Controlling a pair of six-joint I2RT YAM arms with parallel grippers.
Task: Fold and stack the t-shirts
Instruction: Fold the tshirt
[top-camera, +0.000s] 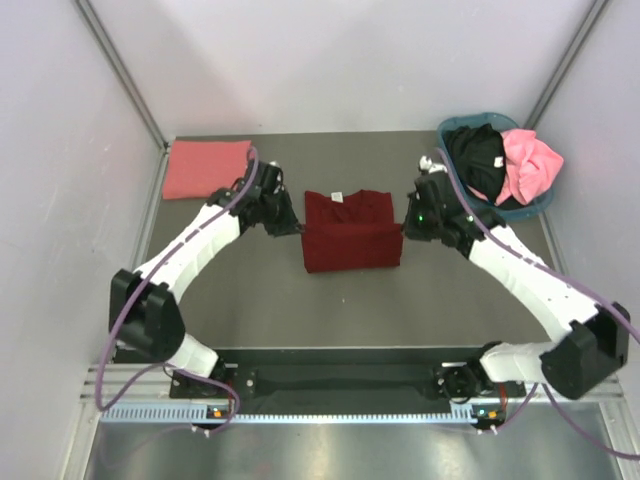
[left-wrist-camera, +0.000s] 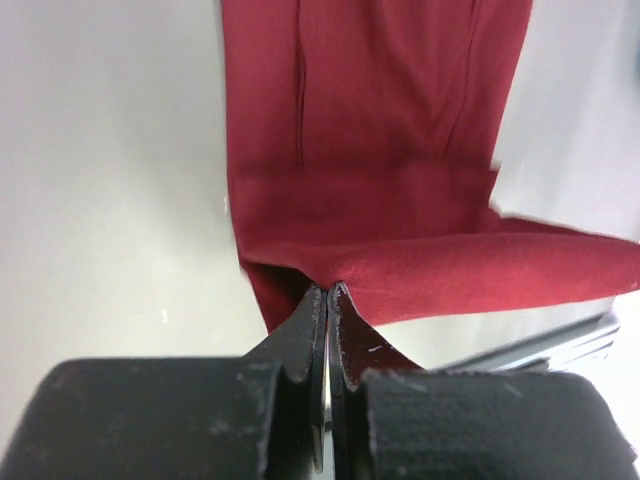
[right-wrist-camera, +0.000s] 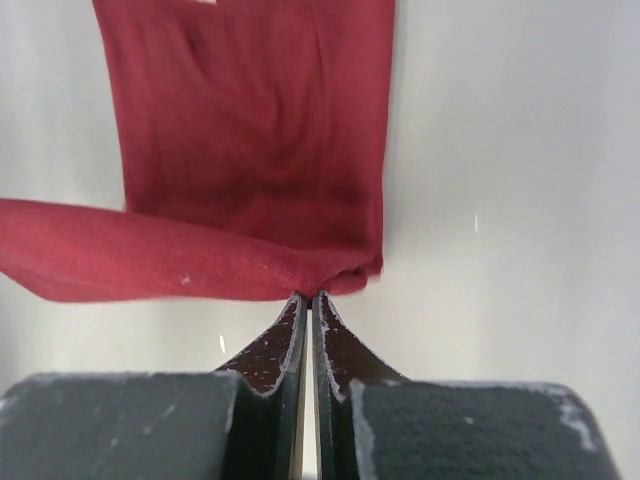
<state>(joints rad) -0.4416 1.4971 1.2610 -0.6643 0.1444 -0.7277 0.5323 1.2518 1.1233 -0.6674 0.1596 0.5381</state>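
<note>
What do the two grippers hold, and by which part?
Both are shut on the dark maroon t-shirt: the left gripper pinches a folded corner on its left side, the right gripper one on its right.

End effector: the left end effector (left-wrist-camera: 328, 295) is seen at bottom centre, its 2 dark fingers (left-wrist-camera: 298, 340) pressed together.
Grip: a folded edge of the dark maroon t-shirt (left-wrist-camera: 380, 150) is pinched at the tips.
Cloth: 1 band is stretched to the right; the rest is spread on the pale table (left-wrist-camera: 110, 200).
Lower right: a metal strip (left-wrist-camera: 560, 345) is glimpsed.
</note>
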